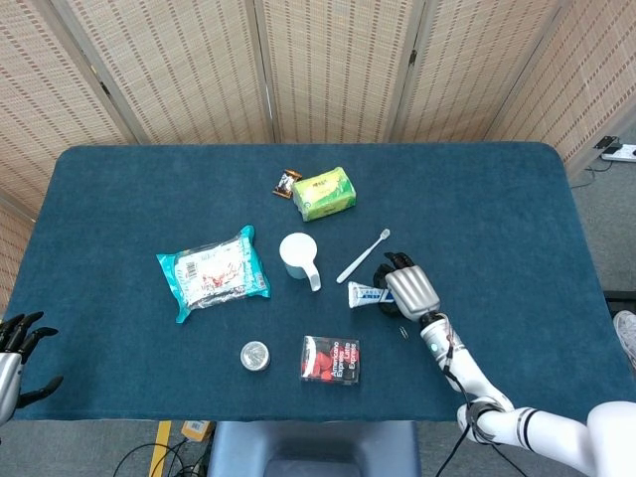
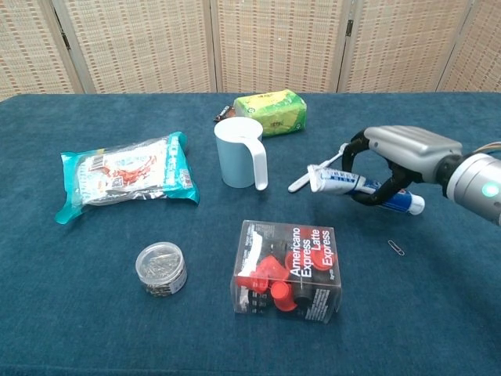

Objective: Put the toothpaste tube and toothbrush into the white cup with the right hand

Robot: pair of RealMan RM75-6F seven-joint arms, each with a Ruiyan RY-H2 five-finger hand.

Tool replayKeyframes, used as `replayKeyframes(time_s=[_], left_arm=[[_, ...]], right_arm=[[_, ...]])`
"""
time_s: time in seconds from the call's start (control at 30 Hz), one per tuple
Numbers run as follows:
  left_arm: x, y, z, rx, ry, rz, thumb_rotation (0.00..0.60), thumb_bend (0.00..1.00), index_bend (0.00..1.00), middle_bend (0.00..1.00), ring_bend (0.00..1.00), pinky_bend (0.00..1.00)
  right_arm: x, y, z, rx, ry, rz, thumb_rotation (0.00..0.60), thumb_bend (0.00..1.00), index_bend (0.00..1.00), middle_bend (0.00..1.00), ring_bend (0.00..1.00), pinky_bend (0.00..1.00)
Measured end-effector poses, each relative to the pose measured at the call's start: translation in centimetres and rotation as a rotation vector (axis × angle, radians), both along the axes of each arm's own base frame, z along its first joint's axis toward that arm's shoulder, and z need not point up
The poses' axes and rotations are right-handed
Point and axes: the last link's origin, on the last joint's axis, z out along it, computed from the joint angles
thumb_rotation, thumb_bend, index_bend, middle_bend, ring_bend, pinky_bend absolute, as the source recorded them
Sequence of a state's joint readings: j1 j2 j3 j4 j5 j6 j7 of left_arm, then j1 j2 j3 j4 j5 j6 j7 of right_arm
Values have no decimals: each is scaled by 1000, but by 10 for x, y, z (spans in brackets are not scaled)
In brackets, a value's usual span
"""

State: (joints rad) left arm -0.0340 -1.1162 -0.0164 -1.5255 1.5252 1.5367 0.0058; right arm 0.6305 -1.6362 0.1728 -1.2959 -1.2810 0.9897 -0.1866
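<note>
Holding the toothpaste tube [image 2: 348, 182] clear of the table in my right hand [image 2: 398, 159], crimped end toward the white cup [image 2: 237, 153] for an easy drop-in; toothbrush [image 2: 318, 168] lying between them, left hand [image 1: 14, 350] idle, fingers apart.

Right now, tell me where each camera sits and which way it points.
Head view: high above the near edge, looking steeply down at the table; shows the right hand and forearm holding the toothpaste tube, and the left hand at the corner.
Chest view: low at the near edge, looking across toward the screens; shows only the right hand.
Shared: white cup, toothbrush, tube.
</note>
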Motion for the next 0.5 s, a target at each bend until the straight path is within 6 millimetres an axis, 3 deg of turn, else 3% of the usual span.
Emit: replayKeyframes(time_s=[0.2,0.5], left_arm=[[1,-1,0,-1,0,-4,600,204,319,164,128,163],[5,-3,3,5,-2,-12,600,204,319,165,128,163]], right_arm=[[30,-1,33,-35,-178,19,600,515,719,390,131,147],[81,-11,65,-9,-551,35,600,510,724,395,131,146]])
